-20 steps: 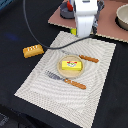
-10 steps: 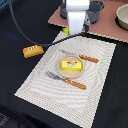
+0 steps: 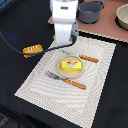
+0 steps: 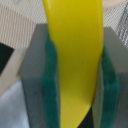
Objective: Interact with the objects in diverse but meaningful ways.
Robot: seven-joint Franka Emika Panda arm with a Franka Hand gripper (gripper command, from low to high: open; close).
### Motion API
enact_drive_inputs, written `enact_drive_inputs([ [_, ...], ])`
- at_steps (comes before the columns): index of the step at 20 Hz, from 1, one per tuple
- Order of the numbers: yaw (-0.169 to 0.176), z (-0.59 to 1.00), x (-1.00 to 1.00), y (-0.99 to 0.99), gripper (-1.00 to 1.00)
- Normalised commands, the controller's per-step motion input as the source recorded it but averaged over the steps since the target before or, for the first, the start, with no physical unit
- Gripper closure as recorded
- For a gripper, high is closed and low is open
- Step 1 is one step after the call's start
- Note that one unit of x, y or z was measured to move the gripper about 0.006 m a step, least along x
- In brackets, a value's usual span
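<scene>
In the wrist view, a yellow banana (image 4: 75, 55) is clamped between my gripper's green pads (image 4: 50, 80). In the exterior view my gripper (image 3: 63, 40) hangs over the far edge of the striped placemat (image 3: 45, 87); the arm hides most of the banana. The yellow butter-like block (image 3: 71, 65) with a red mark lies on a small round plate (image 3: 60, 70) in the middle of the mat. The golden-brown bread loaf (image 3: 32, 49) lies on the dark table off the mat, toward the exterior view's left of my gripper. No tomato is in view.
A wooden-handled fork (image 3: 66, 80) lies in front of the plate and a knife (image 3: 86, 58) behind it. A grey pot (image 3: 91, 11) and a second pot (image 3: 122, 16) stand at the back on a pinkish surface. A black cable (image 3: 10, 45) runs past the loaf.
The arm has moved toward the exterior view's left, from beside the grey pot to over the mat's far edge. Loaf, block, fork and knife have not moved.
</scene>
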Motion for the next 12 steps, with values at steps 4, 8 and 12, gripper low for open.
enact_drive_inputs([
  [4,0.002,-0.50,-0.83,-0.16,1.00],
  [8,0.028,-0.52,-0.72,-0.20,1.00],
  [12,0.020,-0.40,-0.48,-0.25,1.00],
])
